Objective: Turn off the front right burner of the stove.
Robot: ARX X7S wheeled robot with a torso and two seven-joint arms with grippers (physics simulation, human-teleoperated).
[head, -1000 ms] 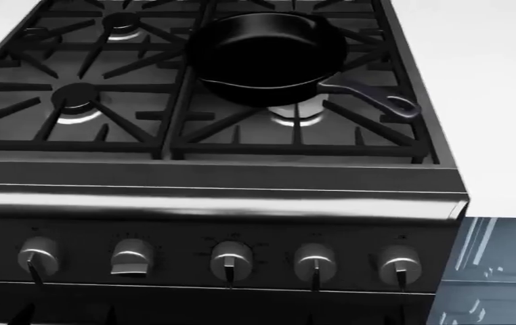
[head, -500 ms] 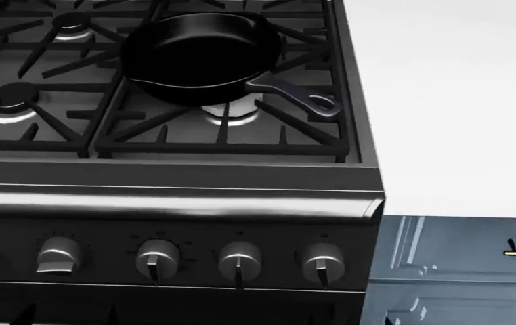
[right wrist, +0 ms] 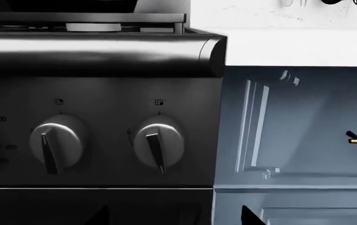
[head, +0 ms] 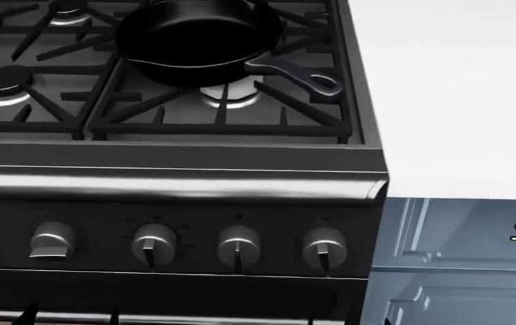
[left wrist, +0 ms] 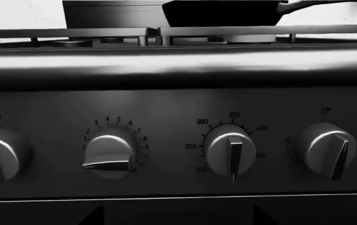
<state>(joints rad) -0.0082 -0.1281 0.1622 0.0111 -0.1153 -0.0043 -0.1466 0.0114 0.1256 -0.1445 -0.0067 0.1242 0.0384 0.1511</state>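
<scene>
On the stove (head: 177, 183), the front right burner (head: 229, 97) sits half under the skillet (head: 195, 40). The far-right knob (right wrist: 158, 145), grip upright, faces the right wrist camera, so the right arm seems nearer. Both pincers show only their tips; they look open and empty.

We see little of our own body. Our left gripper (left wrist: 175, 218) shows in its wrist view only as two dark pointed fingertips (left wrist: 94, 216), set well apart with nothing between them. Our right gripper (right wrist: 175, 216) shows the same way in its own wrist view, its two dark fingertips (right wrist: 249, 215) spread wide and holding nothing. Both wrists are held level, not rolled, with the grippers pointing straight ahead. In the head view, only small dark tips show at the lower edge, too small to tell more.
</scene>
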